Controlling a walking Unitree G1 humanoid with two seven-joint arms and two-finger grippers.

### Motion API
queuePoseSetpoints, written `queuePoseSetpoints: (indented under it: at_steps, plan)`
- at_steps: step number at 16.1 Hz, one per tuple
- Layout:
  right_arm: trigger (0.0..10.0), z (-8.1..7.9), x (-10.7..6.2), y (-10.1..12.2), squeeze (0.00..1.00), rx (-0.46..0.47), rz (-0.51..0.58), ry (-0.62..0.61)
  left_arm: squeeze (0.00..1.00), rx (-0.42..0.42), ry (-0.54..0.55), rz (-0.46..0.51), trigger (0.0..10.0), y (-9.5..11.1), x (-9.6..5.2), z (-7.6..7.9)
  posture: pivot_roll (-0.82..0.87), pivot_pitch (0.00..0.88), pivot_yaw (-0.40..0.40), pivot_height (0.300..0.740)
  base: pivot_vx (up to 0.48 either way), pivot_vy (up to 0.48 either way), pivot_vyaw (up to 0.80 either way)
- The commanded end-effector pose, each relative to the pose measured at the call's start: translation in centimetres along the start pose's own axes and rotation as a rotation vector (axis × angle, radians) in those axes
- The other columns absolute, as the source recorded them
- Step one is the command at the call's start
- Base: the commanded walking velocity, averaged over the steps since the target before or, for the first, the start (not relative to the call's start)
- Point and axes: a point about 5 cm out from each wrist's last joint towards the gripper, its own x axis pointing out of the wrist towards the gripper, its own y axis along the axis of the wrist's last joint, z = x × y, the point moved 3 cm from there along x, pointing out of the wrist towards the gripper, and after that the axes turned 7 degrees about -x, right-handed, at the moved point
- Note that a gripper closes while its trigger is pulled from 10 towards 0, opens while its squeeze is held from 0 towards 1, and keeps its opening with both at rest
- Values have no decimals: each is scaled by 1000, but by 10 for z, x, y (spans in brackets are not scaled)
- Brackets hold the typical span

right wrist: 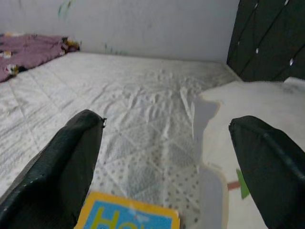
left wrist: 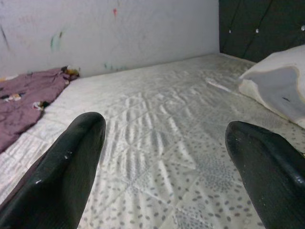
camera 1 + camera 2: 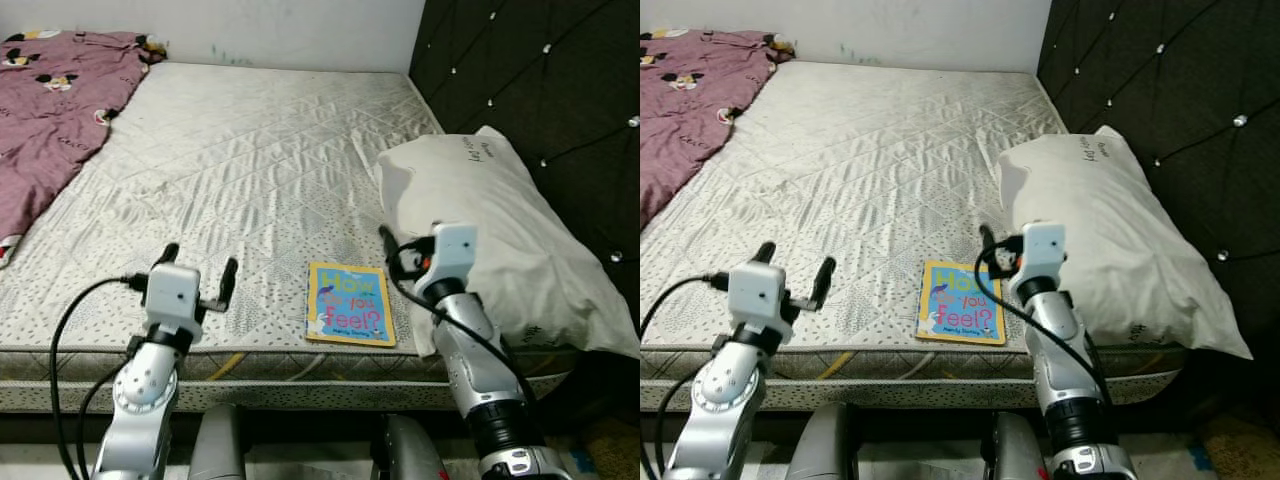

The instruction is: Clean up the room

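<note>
Book (image 3: 350,303) on bed (image 3: 250,170) — lower centre.
Left gripper (image 3: 197,270) and right gripper (image 1: 162,157) hover low over the mattress, jaws wide, holding nothing — pillow (image 3: 490,230) at right.

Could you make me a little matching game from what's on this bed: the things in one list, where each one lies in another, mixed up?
Things:
1. book
2. pillow
3. purple blanket
4. left gripper

Places:
A. far left corner of the bed
B. against the dark headboard, on the right
C. near edge of the mattress, between the two arms
D. open above the mattress, left of the book

Pairs: 1-C, 2-B, 3-A, 4-D
</note>
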Motion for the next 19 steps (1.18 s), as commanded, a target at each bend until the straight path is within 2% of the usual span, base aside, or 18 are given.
queuePoseSetpoints:
  at_steps: [1, 4, 5, 6, 7, 8, 10, 15, 17, 18, 19]
  plan:
    - [10000, 8, 0, 3, 0, 13, 15, -38, 0, -18, -15, 40, 10000, 10, 3, 7, 19, 0, -24, 604, 0, 0, 0]
    - [10000, 6, -5, 1, 0, 58, 22, -72, 0, -52, 46, 63, 10000, 9, 4, 8, -20, 0, 6, 629, 0, 0, 0]
    - [10000, 3, -7, 1, 0, 65, 23, -70, 0, -47, 71, 64, 10000, 7, 3, 5, -26, 0, 12, 634, 0, 0, 0]
    - [10000, -1, -10, 0, 0, 79, 23, -70, 0, -58, 151, 40, 10000, 1, 2, -6, -26, 0, 22, 649, 0, 0, 0]
    - [10000, -2, -11, -1, 0, 82, 22, -73, 0, -63, 167, 34, 10000, -1, 1, -8, -26, 0, 22, 659, 0, 0, 0]
    - [10000, 0, -12, -3, 0, 87, 14, -85, 0, -61, 171, 32, 10000, -1, 1, -8, -21, 0, 24, 664, 0, 0, 0]
    - [10000, 2, -15, -8, 0, 96, -4, -105, 0, -77, 99, 34, 10000, 2, 1, 3, -27, 0, 27, 689, 0, 0, 0]
    - [10000, 1, -17, -6, 0, 95, -2, -116, 0, -52, 102, 22, 10000, 2, -1, 10, -19, 0, 39, 738, 0, 0, 0]
    - [10000, 1, -25, -11, 0, 98, -24, -126, 0, -69, 73, 10, 10000, 5, -6, 14, -6, 0, 29, 740, 0, 0, 0]
    - [10000, 1, -26, -12, 0, 99, -29, -126, 0, -82, 76, 5, 10000, 5, -6, 15, -5, 0, 27, 740, 0, 0, 0]
    - [10000, 5, -33, -20, 0, 98, -62, -144, 0, -86, 143, -10, 10000, 0, -12, 10, 15, 0, -6, 740, 0, 0, 0]
